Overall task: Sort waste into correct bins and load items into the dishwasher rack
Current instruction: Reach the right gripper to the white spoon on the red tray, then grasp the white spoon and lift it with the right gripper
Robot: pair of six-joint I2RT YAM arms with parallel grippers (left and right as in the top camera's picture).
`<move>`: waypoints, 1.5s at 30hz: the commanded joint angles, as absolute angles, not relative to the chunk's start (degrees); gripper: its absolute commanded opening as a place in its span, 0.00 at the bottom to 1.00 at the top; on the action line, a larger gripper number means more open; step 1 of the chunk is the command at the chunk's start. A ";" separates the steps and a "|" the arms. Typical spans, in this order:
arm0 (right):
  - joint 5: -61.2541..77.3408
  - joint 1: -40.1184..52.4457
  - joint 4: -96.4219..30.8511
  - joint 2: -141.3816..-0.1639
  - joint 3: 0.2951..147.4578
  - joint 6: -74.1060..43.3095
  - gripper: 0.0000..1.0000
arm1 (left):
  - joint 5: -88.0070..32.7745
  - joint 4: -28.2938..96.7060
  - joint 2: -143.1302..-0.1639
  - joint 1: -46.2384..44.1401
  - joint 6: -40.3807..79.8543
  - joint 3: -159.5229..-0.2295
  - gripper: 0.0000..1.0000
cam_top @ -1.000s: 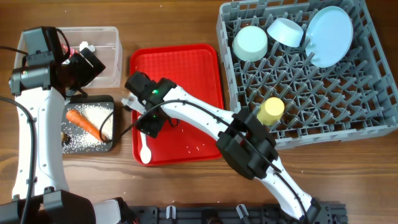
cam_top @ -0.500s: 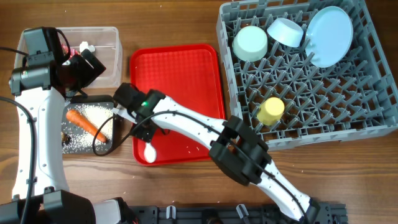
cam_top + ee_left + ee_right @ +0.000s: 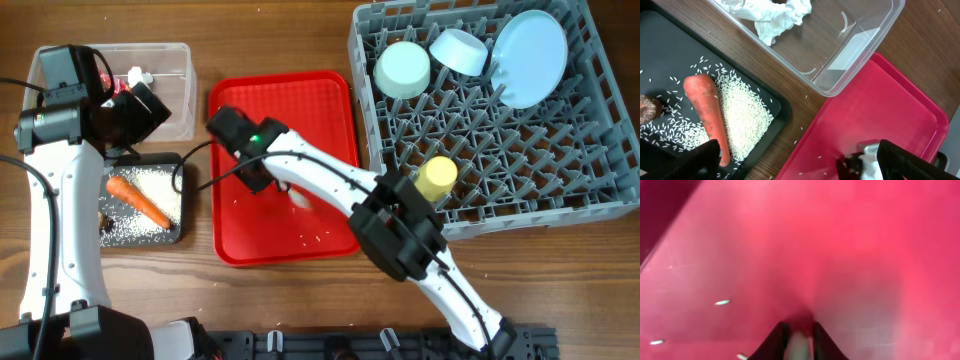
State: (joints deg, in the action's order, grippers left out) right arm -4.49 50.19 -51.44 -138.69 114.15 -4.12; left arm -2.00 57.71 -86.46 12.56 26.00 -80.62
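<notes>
Fingers point(image 3: 700, 162) on our left gripper point(image 3: 797, 160) are hanging wide apart and empty by the clear tub point(image 3: 170, 75) holding the tissue point(image 3: 780, 12) and the black tray point(image 3: 670, 45) holding the carrot point(image 3: 707, 115) and rice point(image 3: 742, 112), so we think that waste is sorted. Over the red tray point(image 3: 300, 110), our right gripper point(image 3: 799, 337) is pinching the white spoon point(image 3: 298, 197). We are probably taking it to the dishwasher rack point(image 3: 520, 190), where the bowls point(image 3: 402, 68), plate point(image 3: 530, 58) and cup point(image 3: 436, 178) are already sitting.
</notes>
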 commanded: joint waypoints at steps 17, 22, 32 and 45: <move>5.45 39.94 -63.37 -131.85 109.58 -0.12 0.72 | -0.93 57.32 -87.13 12.82 25.69 -80.47 1.00; 8.73 41.23 -63.81 -133.08 105.80 2.70 0.60 | 1.69 57.25 -87.13 12.82 25.71 -80.47 1.00; 7.66 42.70 -62.78 -135.68 105.86 5.37 0.40 | 3.11 57.06 -87.13 12.82 25.74 -80.47 1.00; 7.11 42.68 -63.02 -135.66 108.99 4.95 0.08 | 3.07 57.30 -87.13 12.82 25.74 -80.47 1.00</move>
State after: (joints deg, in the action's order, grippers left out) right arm 7.49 42.24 -62.74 -133.84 106.98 4.49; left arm 2.24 57.43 -86.48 12.56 26.00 -80.62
